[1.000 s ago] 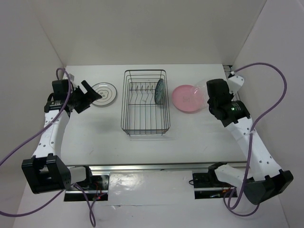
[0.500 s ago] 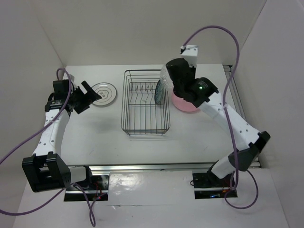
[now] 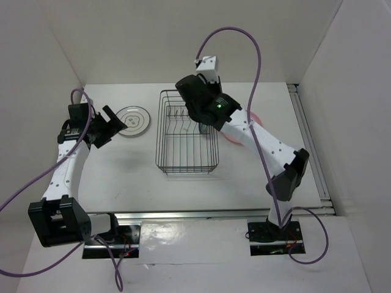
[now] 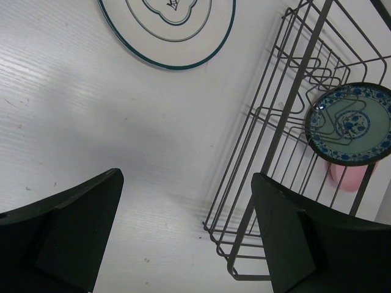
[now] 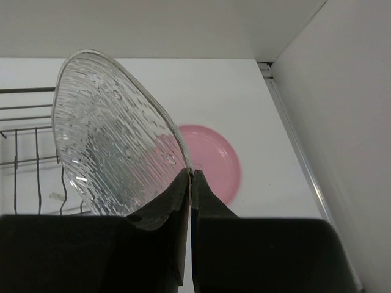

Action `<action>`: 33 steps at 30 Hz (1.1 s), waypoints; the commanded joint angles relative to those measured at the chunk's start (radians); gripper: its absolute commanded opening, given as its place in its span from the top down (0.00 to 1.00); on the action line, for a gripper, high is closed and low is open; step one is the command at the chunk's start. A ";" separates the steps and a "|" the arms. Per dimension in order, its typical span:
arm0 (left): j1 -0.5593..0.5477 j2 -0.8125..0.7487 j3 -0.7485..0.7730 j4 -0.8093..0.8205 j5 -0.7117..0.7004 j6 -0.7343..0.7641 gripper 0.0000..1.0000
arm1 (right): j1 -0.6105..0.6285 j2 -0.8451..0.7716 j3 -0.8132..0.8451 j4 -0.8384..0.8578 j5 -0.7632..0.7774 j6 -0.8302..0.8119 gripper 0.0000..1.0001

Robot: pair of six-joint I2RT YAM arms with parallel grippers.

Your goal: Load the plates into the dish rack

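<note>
The black wire dish rack (image 3: 183, 152) stands mid-table. The dark teal plate (image 4: 349, 122) stands upright in its prongs. My right gripper (image 3: 194, 105) is over the rack's far end, shut on the rim of the clear glass plate (image 5: 110, 140), which it holds on edge. In the right wrist view the fingers (image 5: 191, 177) pinch that rim. The pink plate (image 5: 214, 159) lies flat right of the rack. The white ringed plate (image 3: 133, 120) lies flat left of the rack. My left gripper (image 3: 113, 125) is open and empty beside it, over bare table (image 4: 186, 232).
White walls enclose the table at the back and on both sides. A metal rail (image 3: 308, 146) runs along the right edge. The right arm's purple cable (image 3: 244, 36) loops high over the rack.
My right arm has swung left from beside the pink plate to over the rack, carrying the glass plate. The left arm has not moved.
</note>
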 commanded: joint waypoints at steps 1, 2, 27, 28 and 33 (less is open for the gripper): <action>0.004 -0.022 0.037 -0.009 -0.043 0.008 0.00 | -0.001 0.033 0.051 -0.013 0.057 -0.009 1.00; 0.004 -0.022 0.037 -0.009 -0.043 0.008 0.00 | -0.012 0.053 0.051 -0.004 0.048 -0.009 1.00; 0.004 -0.054 0.018 -0.009 -0.031 -0.019 0.00 | -0.084 0.341 0.246 -0.161 0.132 0.221 1.00; 0.004 -0.054 0.018 -0.009 -0.022 -0.019 0.00 | -0.084 0.341 0.259 -0.161 0.132 0.221 1.00; 0.004 -0.065 0.018 -0.009 -0.022 -0.019 0.00 | -0.063 0.401 0.307 -0.147 0.172 0.188 1.00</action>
